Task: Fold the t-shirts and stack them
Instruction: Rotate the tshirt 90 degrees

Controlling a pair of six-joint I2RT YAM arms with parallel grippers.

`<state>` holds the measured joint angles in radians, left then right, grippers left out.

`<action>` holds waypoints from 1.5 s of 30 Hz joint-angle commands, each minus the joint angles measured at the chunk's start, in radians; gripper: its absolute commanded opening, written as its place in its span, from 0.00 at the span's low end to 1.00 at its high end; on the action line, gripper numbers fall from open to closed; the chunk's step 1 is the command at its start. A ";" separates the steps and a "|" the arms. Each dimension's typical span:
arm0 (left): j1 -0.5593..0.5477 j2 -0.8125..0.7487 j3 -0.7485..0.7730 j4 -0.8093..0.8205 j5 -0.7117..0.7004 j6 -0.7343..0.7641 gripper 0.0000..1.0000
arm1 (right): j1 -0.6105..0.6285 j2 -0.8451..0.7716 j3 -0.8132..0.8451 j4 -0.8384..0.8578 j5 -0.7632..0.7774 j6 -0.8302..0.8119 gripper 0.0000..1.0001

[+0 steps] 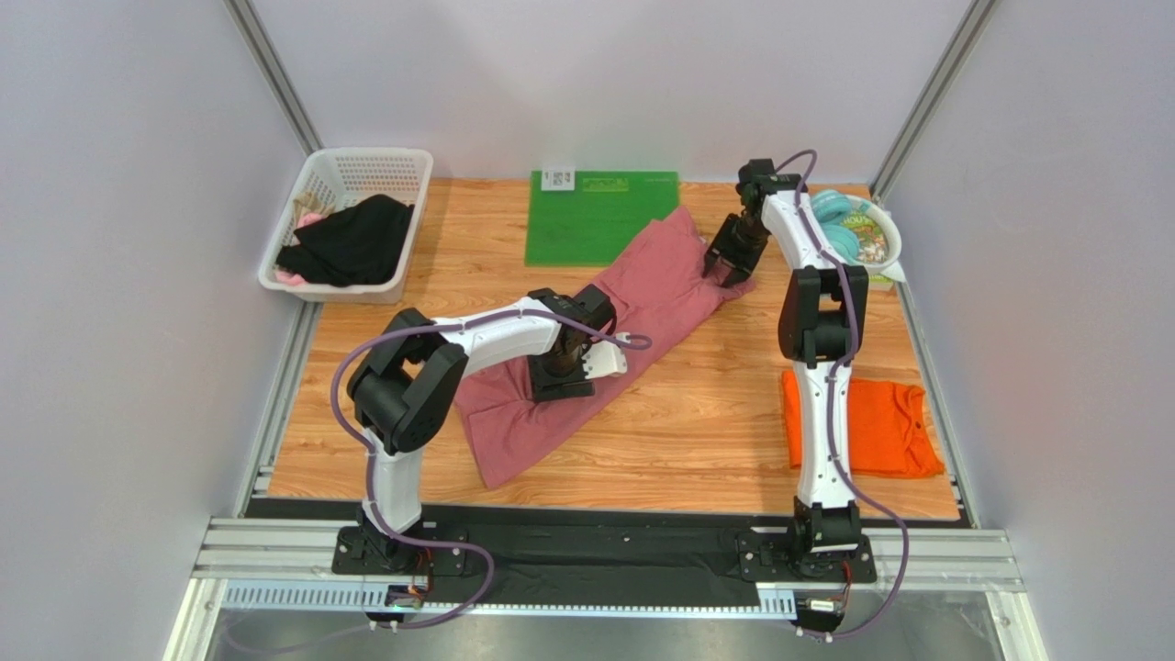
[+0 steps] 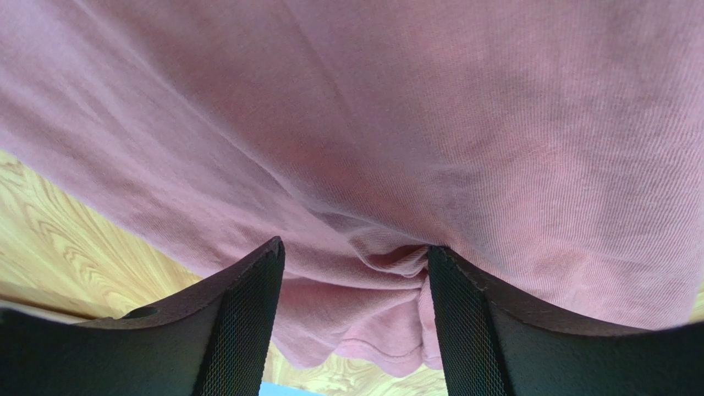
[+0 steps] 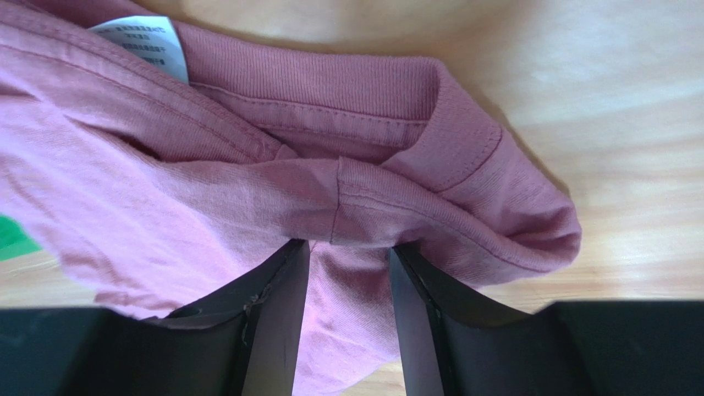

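A: Surface: wooden table (image 1: 690,427), pale walls on three sides. First item?

B: Pink t-shirt (image 1: 662,282), lying diagonally across the middle, far end touching the green mat (image 1: 593,221). Light, limp, likely to crease. Best taken by the collar (image 3: 330,124) or a hem.

A: Hands?

B: Left gripper (image 2: 355,256): jaws wide, astride a pucker mid-shirt, clamping nothing. Right gripper (image 3: 347,247): jaws part-way apart at the collar end, a fold between them. Pinched or not, cannot tell.

A: Surroundings?

B: Orange t-shirt (image 1: 897,420), folded, beside the right arm. Basket (image 1: 366,165) of dark clothes far left, bowl (image 1: 890,234) far right. Neither seems in the way.
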<state>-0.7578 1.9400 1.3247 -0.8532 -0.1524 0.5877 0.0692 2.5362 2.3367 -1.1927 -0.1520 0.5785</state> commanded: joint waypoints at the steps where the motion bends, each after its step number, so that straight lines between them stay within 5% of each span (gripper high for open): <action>1: -0.005 0.025 0.011 -0.012 0.065 -0.034 0.71 | 0.009 0.059 0.053 0.129 -0.159 0.032 0.47; 11: -0.029 0.046 0.045 -0.032 0.148 -0.075 0.71 | -0.005 0.139 0.174 0.289 -0.313 0.104 0.50; 22: -0.061 0.129 0.347 -0.231 0.530 -0.181 0.72 | -0.017 0.128 0.227 0.461 -0.455 0.121 0.56; 30: 0.081 -0.104 0.429 -0.219 0.570 -0.268 0.73 | -0.011 -0.075 0.122 0.440 -0.431 0.078 0.57; 36: 0.175 -0.150 0.236 -0.057 0.313 -0.236 0.74 | 0.023 -0.253 -0.034 0.323 -0.270 -0.019 0.61; 45: 0.186 -0.032 0.065 0.014 0.260 -0.200 0.71 | 0.101 -0.395 -0.420 0.286 -0.213 -0.045 0.57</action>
<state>-0.5732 1.8904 1.4433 -0.8619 0.1471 0.3538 0.1085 2.1548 2.0739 -0.8650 -0.4004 0.5838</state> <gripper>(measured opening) 0.718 0.578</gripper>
